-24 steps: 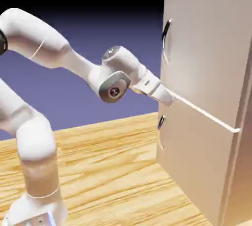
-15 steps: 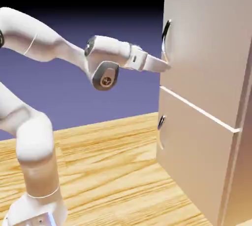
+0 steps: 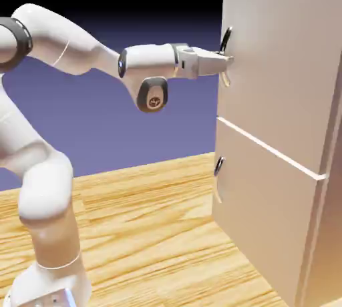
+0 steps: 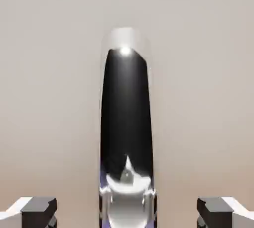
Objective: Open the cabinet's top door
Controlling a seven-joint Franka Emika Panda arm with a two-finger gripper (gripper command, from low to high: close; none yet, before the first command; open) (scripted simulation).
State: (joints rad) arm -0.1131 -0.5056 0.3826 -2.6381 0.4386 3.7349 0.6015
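1. Cabinet (image 3: 330, 245) at scene's right; top door (image 3: 284, 72) shut, its handle (image 3: 228, 37) on the left edge.
2. Gripper (image 4: 127, 213) jaws wide apart, one each side of handle w/ gaps, so nothing's held.
3. Straddling the upright bar prob. sets up a sideways pinch; needs centring b4 closing, else bar may slip.

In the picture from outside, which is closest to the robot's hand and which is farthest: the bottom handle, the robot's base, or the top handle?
Nearest to the hand first:
1. Top handle: right at the fingers, high up.
2. Bottom handle: lower down, below the hand.
3. Robot's base: far off, at the exterior view's bottom left.
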